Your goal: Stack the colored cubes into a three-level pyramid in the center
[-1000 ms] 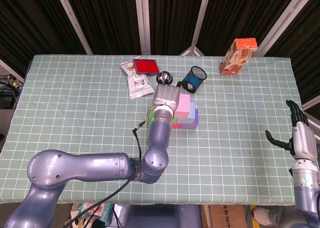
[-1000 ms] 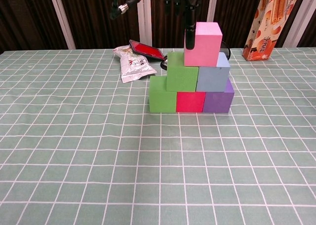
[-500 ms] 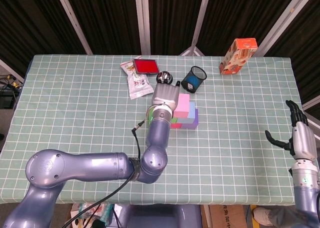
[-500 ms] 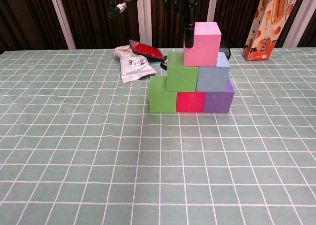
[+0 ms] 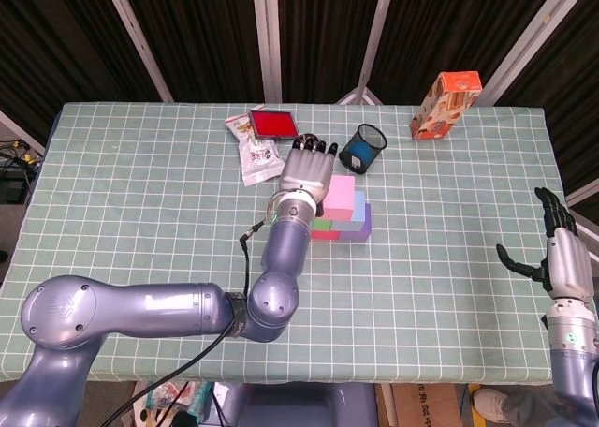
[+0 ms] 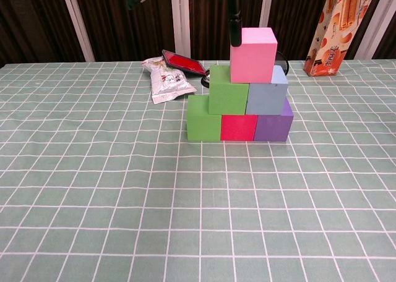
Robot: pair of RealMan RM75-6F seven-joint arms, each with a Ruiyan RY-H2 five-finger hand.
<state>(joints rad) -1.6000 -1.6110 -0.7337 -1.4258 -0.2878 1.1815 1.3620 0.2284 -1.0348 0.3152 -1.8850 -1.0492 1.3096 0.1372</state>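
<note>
Six coloured cubes are stacked at the centre of the frame on the green checked tablecloth: a green cube, red cube and purple cube below, a second green cube and a grey-blue cube above, and a pink cube on top. Light, rigid, matte blocks are judged; opposite flat faces are the place to grasp. The left hand is seen spread just left of the pink cube, holding nothing. The right hand is spread at the right edge.
</note>
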